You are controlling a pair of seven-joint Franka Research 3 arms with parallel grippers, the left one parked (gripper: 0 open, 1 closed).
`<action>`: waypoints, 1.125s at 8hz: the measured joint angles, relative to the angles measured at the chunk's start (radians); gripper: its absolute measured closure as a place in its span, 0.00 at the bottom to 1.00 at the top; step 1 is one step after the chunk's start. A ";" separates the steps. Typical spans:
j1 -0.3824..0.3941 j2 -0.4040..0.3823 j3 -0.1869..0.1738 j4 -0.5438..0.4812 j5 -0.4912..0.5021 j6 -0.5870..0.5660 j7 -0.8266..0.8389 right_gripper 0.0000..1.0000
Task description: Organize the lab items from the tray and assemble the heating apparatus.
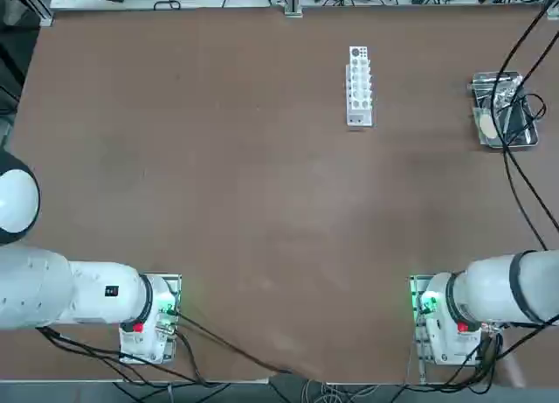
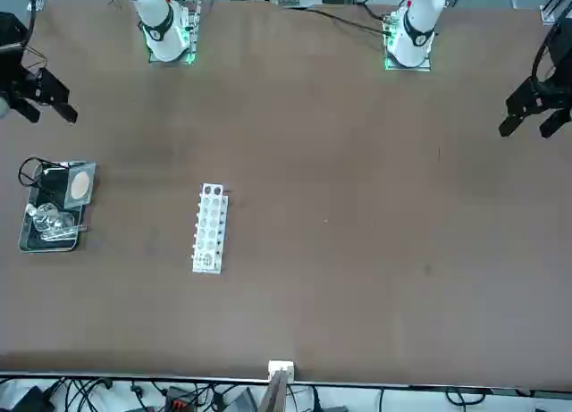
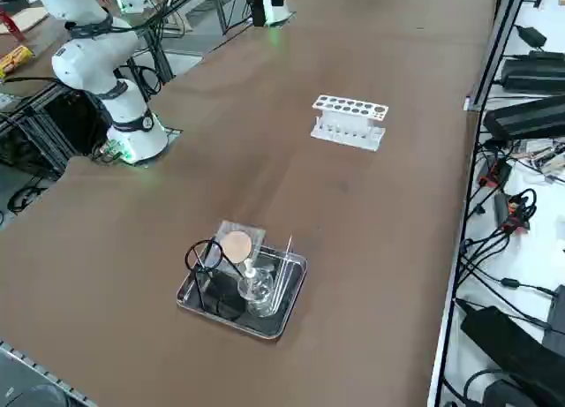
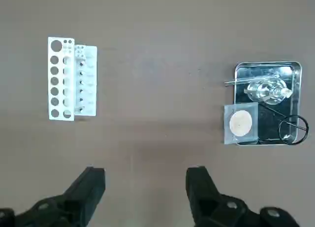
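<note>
The shiny metal tray (image 4: 268, 64) sits near the table's far right edge. It holds the clear glass burner (image 4: 266, 89), the square grey mesh (image 4: 241, 122) with a tan disc, and the black wire ring stand (image 4: 293, 126). The right side view shows the tray (image 3: 265, 329), burner (image 3: 258, 288), mesh (image 3: 237, 244) and ring stand (image 3: 205, 257) together. My right gripper (image 4: 145, 180) hangs open and empty high above the table, well short of the tray. In the front view this gripper (image 2: 51, 115) hovers near the top left corner.
A white holed test tube rack (image 1: 359, 86) lies on the brown table, to the left of the tray (image 1: 505, 146). Black cables run over the tray's side of the table. Cables and equipment line the far edge.
</note>
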 joint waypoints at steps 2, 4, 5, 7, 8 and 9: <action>0.000 0.000 0.004 0.000 0.000 0.000 0.000 0.00; 0.000 0.000 0.012 0.002 0.011 0.000 0.001 0.00; 0.000 0.001 0.017 0.002 0.013 0.000 0.002 0.00; -0.001 0.005 0.017 0.002 0.013 0.000 -0.020 0.00; -0.004 0.011 0.015 0.002 0.013 0.002 -0.091 0.00; -0.016 0.025 0.010 0.002 0.013 0.004 -0.207 0.00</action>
